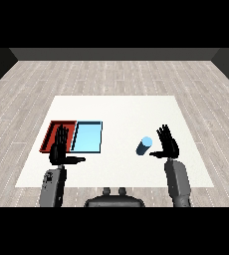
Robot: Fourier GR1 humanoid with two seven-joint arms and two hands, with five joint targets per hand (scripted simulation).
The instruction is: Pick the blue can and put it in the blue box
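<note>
A light blue can stands on the white table, right of centre. My right hand is just to its right, fingers straight and thumb reaching toward the can's base without closing round it. The light blue tray lies left of centre, with the red tray beside it on the left. My left hand hovers open over the red tray's near edge, fingers straight up and thumb pointing right below the blue tray.
The white table stretches wide behind the trays and the can. A bare gap of table separates the blue tray from the can. Wooden floor surrounds the table.
</note>
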